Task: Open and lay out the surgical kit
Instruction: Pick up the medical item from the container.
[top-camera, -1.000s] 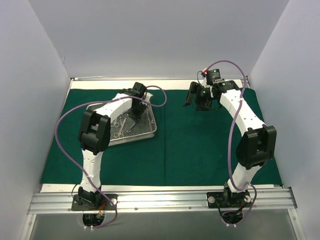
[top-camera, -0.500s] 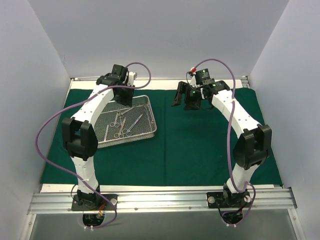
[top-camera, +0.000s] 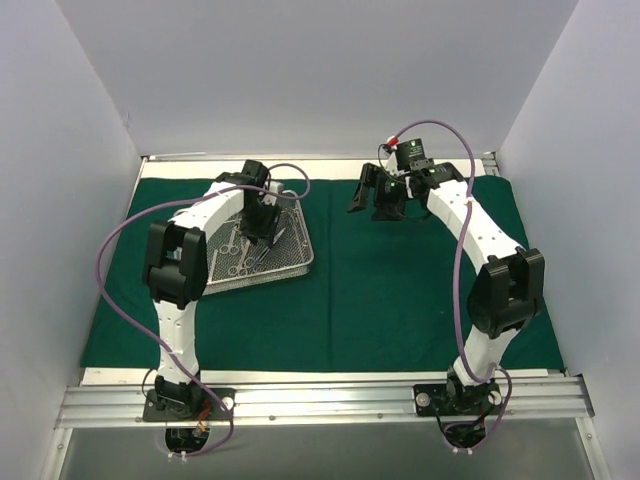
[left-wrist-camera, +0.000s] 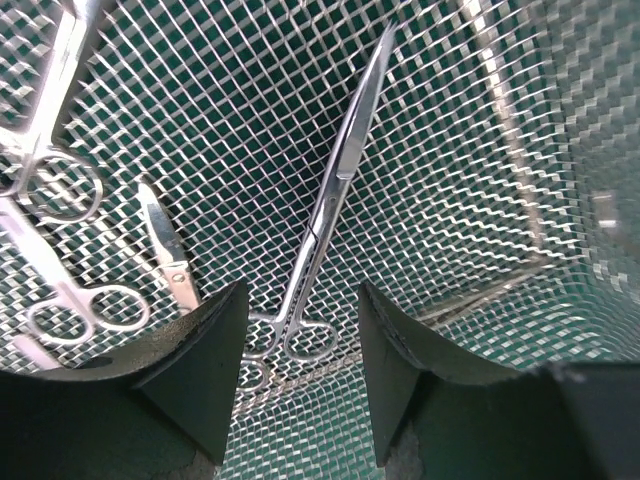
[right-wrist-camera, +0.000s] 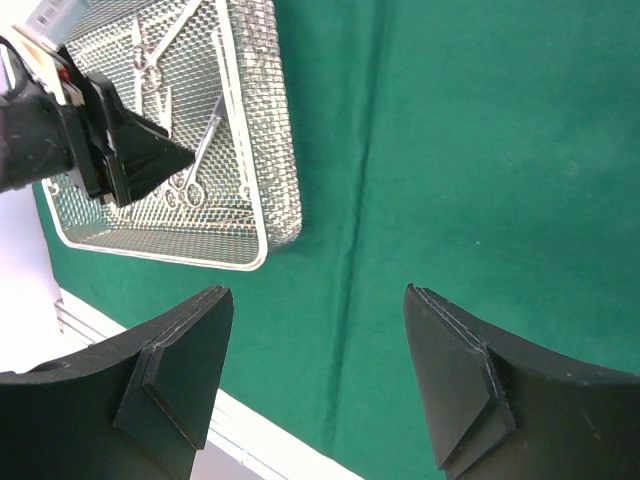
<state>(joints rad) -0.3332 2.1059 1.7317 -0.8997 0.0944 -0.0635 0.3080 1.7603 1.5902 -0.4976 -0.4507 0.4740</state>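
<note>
Left jaws stand parted over slim steel ring-handled scissors (left-wrist-camera: 335, 190) in the silver wire-mesh tray (left-wrist-camera: 470, 120). Right jaws gape, empty, above dark green cloth (right-wrist-camera: 480, 150).

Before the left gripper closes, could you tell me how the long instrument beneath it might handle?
The instrument looks like thin polished steel: probably stiff, light, slippery. Lying flat on the mesh tray, it may be hard to pinch, and gripped at one end it could swing.

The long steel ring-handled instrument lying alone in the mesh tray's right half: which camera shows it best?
The left wrist view: the slim steel ring-handled instrument fills the frame, tip to rings, on the silver wire-mesh tray. The top external view shows only a thin sliver beside the left arm; the right wrist view shows it small.
</note>
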